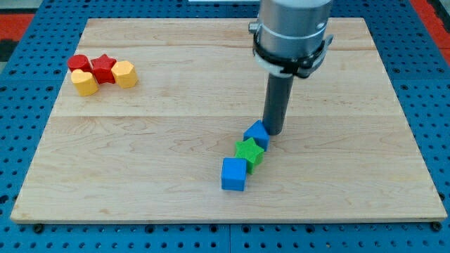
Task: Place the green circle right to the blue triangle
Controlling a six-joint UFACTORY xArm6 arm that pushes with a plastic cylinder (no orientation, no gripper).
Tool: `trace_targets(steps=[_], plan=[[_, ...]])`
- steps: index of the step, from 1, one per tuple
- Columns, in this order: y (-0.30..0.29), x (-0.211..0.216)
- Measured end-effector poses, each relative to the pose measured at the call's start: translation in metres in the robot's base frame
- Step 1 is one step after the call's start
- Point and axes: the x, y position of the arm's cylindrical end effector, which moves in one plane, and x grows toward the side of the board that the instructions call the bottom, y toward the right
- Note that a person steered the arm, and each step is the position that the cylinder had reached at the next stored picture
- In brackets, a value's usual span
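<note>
Item: wooden counter [140,176], pale planks with visible grain and a smooth finish, lying on a blue perforated base [436,84]. Nearest, towards the view's bottom: blue cube [233,174], matte, square-faced. Touching its upper right corner: green block [249,151], which reads as a star rather than a circle, so no green circle can be made out with certainty. Next in the same diagonal chain, touching the green block: blue triangle [256,131], wedge-like, shape partly hidden. Just beside it on the view's right: my tip [273,132], the end of a straight dark rod, touching or nearly touching the blue triangle. Pincer: none fitted, so there is nothing to spread or pinch. Farther, at the view's upper left, well apart: a red block [79,62], red star [104,68], yellow block [84,83] and yellow hexagon [124,73], bunched together. Farthest: grey metal arm housing [292,31]. Status, by judgement: incomplete; the green circle is not in view on the blue triangle's right, and must yet be brought there.
</note>
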Motion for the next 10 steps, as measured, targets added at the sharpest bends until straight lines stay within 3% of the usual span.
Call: trace_targets(steps=[1, 3, 4, 5, 7, 9, 10], plan=[[-0.038, 0.013], [0.111, -0.09], [0.154, -0.129], [0.147, -0.165], [0.105, -0.171], [0.02, -0.199], [-0.02, -0.164]])
